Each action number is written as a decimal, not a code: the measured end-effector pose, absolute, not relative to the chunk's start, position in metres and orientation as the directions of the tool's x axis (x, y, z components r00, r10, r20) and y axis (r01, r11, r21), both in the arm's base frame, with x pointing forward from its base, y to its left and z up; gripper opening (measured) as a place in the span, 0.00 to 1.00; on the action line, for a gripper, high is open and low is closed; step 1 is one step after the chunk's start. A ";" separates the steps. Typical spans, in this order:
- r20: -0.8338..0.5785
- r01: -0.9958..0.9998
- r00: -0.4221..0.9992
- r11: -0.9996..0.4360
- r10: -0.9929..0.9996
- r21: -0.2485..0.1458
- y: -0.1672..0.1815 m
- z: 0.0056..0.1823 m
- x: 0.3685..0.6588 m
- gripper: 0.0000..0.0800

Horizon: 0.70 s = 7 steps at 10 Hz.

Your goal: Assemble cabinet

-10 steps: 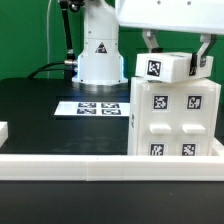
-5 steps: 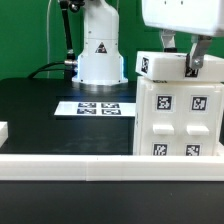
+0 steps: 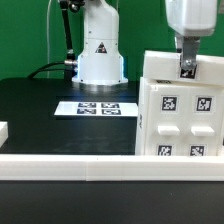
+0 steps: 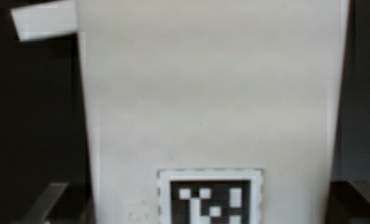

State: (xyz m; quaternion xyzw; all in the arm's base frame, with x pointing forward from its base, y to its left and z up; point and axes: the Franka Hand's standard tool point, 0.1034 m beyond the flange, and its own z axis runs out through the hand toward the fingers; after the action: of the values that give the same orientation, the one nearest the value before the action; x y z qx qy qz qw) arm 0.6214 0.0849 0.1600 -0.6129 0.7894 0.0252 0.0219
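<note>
The cabinet (image 3: 180,120), a large white box with black-and-white tags on its front, stands at the exterior view's right. A small white tagged block (image 3: 160,65) lies on its top. My gripper (image 3: 186,66) comes down from above and is shut on this block, one dark finger showing in front of it. In the wrist view the block (image 4: 200,100) fills the frame with a tag near its lower end, and my dark fingers (image 4: 50,200) sit close on either side of it. The cabinet's right side is cut off by the frame.
The marker board (image 3: 98,107) lies flat on the black table in front of the robot base (image 3: 98,50). A white rail (image 3: 70,161) runs along the table's front edge. A small white piece (image 3: 3,130) sits at the exterior view's far left.
My gripper has kept the tagged block on the cabinet's top and shifted toward the exterior view's right. The block has turned, and a tag on it now faces the exterior camera.
</note>
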 end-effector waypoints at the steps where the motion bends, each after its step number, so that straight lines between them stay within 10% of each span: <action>1: -0.072 -0.953 -0.303 0.303 -0.950 0.012 0.086 0.161 0.623 0.70; 6: -0.130 -0.943 -0.331 0.332 -0.934 0.016 0.095 0.164 0.626 0.70; 7: -0.143 -0.947 -0.320 0.322 -0.937 0.014 0.094 0.166 0.627 0.91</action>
State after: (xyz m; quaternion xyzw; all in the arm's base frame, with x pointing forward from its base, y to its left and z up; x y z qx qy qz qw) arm 0.6266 0.0939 0.1660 -0.5805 0.8111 0.0473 0.0543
